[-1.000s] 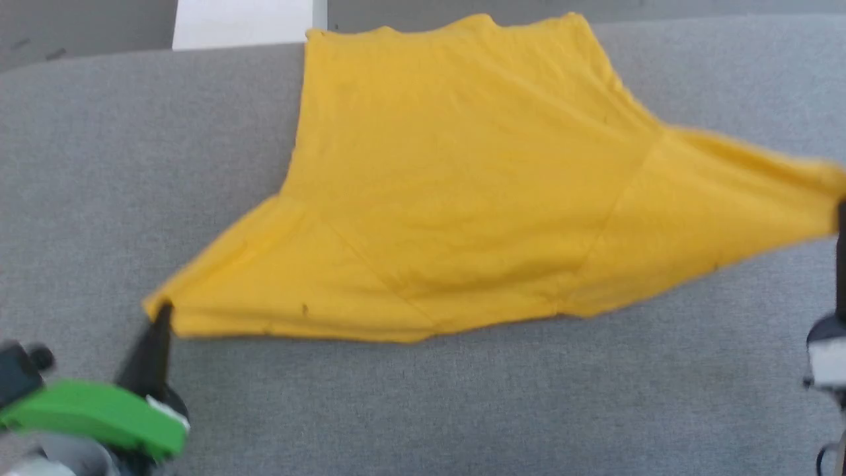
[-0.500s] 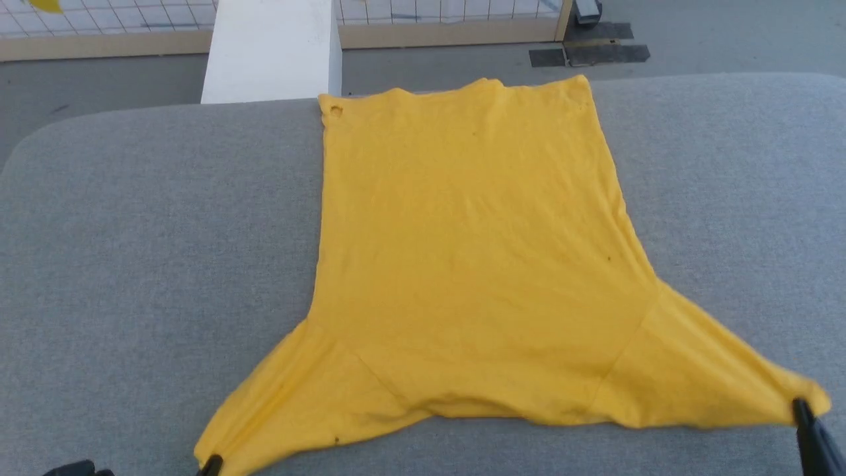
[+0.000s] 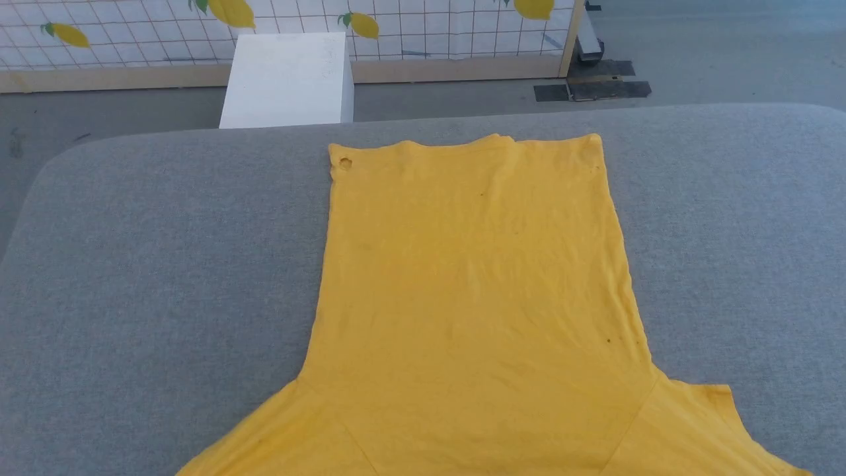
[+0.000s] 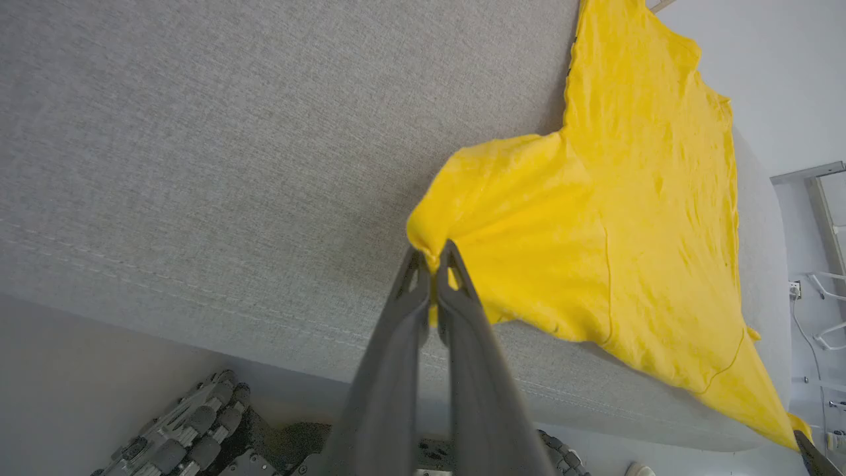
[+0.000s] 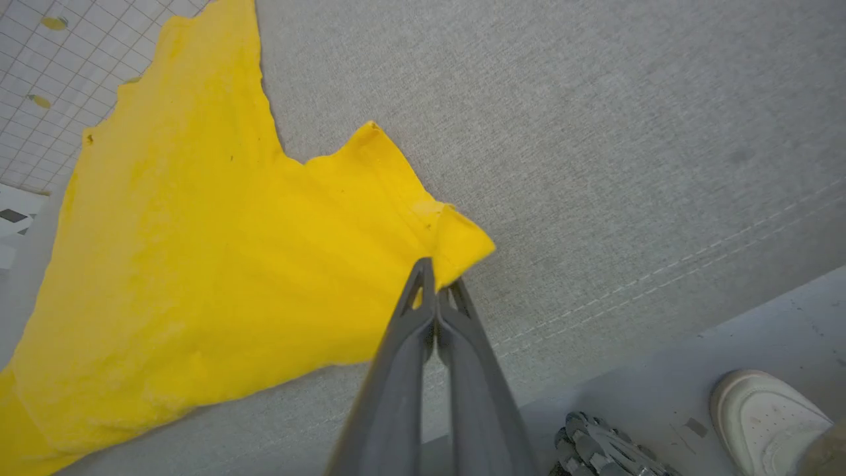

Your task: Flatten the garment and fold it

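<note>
We hold our left gripper [image 4: 433, 254] and our right gripper [image 5: 436, 277] closed, each pair of long dark fingers pressed tip to tip and pinching a sleeve corner of the garment [image 4: 628, 198], one at either side.

- I see bright, even daylight, no glare.
- The left fingers [image 4: 390, 396] and right fingers [image 5: 396, 403] look soft at the base, sharper at the tips.
- Beyond the tips the garment [image 4: 634, 218] is oversaturated, faint shadow under its edge.
- Beside the fingers the table [image 4: 198, 165] seams bend from the wide lens.
</note>
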{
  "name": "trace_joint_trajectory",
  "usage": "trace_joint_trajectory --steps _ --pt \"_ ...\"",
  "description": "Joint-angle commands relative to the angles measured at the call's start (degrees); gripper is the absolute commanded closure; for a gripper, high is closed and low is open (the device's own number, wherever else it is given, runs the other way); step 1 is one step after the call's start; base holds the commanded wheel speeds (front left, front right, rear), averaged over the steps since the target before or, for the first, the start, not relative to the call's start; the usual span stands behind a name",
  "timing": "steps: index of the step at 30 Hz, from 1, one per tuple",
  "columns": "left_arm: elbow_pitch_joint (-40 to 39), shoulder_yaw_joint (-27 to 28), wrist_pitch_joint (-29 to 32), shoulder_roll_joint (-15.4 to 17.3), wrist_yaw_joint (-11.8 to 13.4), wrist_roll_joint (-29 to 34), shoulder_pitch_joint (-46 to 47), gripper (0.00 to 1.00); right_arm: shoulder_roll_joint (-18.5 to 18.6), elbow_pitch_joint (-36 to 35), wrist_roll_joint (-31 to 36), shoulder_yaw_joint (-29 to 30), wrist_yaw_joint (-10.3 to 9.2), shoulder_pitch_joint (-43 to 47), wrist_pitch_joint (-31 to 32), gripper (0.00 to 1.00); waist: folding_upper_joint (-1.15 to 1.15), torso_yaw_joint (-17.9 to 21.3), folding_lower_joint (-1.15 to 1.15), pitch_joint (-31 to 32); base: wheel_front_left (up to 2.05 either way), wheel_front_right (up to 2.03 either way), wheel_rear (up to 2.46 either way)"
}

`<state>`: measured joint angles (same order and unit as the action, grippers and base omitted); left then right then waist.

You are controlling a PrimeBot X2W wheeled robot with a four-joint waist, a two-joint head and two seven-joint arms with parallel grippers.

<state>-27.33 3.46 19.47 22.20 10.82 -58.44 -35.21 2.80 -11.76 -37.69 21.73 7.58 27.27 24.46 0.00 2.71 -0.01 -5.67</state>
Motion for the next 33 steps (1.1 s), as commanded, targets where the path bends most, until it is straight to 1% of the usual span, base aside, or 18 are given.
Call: trace_joint_trajectory --steps 1,4,7,13,18,19,20,23,25,28,30,32,33 --pt "-0.6 0.4 -0.5 0.6 0.3 0.6 -0.2 1.0 0.1 -0.7 1.4 0.4 -0.09 -0.1 -0.4 1.0 0.0 -0.4 0.01 -0.1 0.0 0.0 0.0" --pt "-1.5 -0.8 -0.3 0.7 0.1 1.2 1.7 1.0 0.1 -0.8 4.4 0.0 -0.09 -1.8 -1.2 1.0 0.0 -1.0 0.01 -0.6 0.0 0.0 0.0" --pt "-1.7 -2.7 0.3 0.9 -0.2 1.9 4.4 1.0 0.1 0.7 7.5 -1.1 -0.09 -4.0 -1.9 1.0 0.0 -1.6 0.01 -1.6 0.0 0.0 0.0" --pt "-0.1 -6.7 1.4 0.6 -0.6 3.5 10.7 1.0 0.1 8.6 13.0 -3.4 -0.09 -10.0 -4.8 1.0 0.0 -2.3 0.01 -3.7 0.0 0.0 0.0" --pt "1.0 -7.5 1.4 0.3 -0.9 3.8 13.0 1.0 0.1 16.3 14.3 -5.6 -0.09 -14.5 -8.1 1.0 0.0 -1.9 0.01 -5.2 0.0 0.0 0.0" --pt "1.1 -7.5 1.3 0.3 -0.9 3.8 13.2 1.0 0.1 17.7 14.6 -5.8 -0.09 -15.4 -9.2 0.43 0.0 -1.8 0.01 -5.4 0.0 0.0 0.0" --pt "1.3 -7.5 1.2 0.2 -1.0 3.9 13.3 1.0 0.1 18.7 15.1 -5.8 -0.09 -16.0 -9.9 0.0 0.0 -1.8 0.01 -5.5 0.0 0.0 0.0" --pt "1.5 -7.3 0.9 0.2 -1.1 3.9 13.4 1.0 0.1 19.1 15.3 -5.7 -0.09 -17.1 -10.9 0.0 0.0 -1.8 0.01 -5.8 0.0 0.0 0.0" --pt "1.3 -6.9 0.5 0.2 -1.1 3.9 13.2 1.0 0.1 15.9 15.0 -5.1 -0.09 -17.2 -9.9 0.0 0.0 -1.9 0.01 -6.2 0.0 0.0 0.0" --pt "0.6 -6.5 -0.2 0.3 -1.4 3.9 12.7 1.0 0.1 6.5 14.1 -2.8 -0.09 -17.6 -7.0 0.0 0.0 -2.2 0.01 -7.2 0.0 0.0 0.0" --pt "0.0 -6.2 -0.8 0.2 -1.6 4.0 12.4 1.0 0.1 -1.3 15.2 -0.4 -0.09 -19.0 -4.1 0.0 0.0 -2.5 0.01 -8.2 0.0 0.0 0.0" --pt "-0.8 -5.9 -1.4 0.1 -1.8 4.0 12.3 1.0 0.1 -8.0 16.7 2.0 -0.09 -22.3 -1.0 0.0 0.0 -2.8 0.01 -9.5 0.0 0.0 0.0" --pt "-1.5 -5.7 -1.9 0.1 -2.2 4.2 12.5 1.0 0.4 -12.6 19.1 3.8 -0.09 -27.4 1.6 0.0 0.0 -3.4 0.01 -11.2 0.0 0.0 0.0"
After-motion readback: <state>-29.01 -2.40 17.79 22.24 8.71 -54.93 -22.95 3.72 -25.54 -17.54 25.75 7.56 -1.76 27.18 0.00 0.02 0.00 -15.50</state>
